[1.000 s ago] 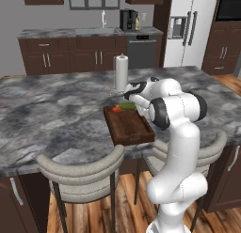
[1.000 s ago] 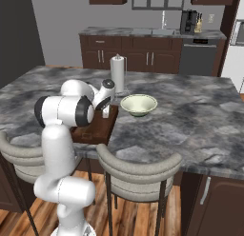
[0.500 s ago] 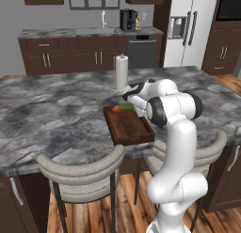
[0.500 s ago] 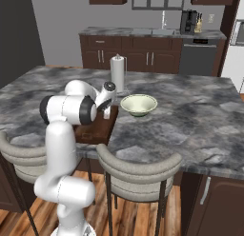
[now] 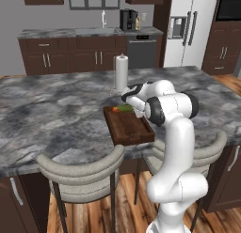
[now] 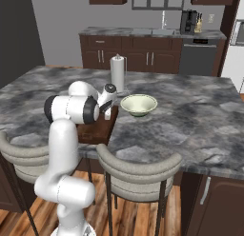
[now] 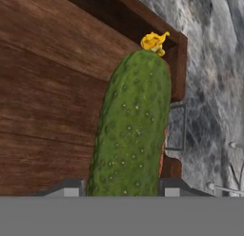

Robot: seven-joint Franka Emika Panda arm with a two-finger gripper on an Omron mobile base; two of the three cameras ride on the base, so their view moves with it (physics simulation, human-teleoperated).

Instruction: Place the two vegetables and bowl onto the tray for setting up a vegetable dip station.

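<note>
Cucumber being held by the pincer over the far corner of the tray

The green cucumber is being gripped at its near end between the two dark fingertips, its yellow-flowered tip pointing toward the tray's raised far corner; whether it is already touching the wood cannot be told. It is being kept low and crosswise along the tray's short far end, seemingly so that it can be set down inside the rim beside the carrot, of which an orange sliver is showing on the far edge of the tray. The arm is being bent down from the near edge of the grey marbled surface. The bowl is standing on the surface just beside the tray, not yet on it, near the paper-towel roll, so one item appears to be left
</note>
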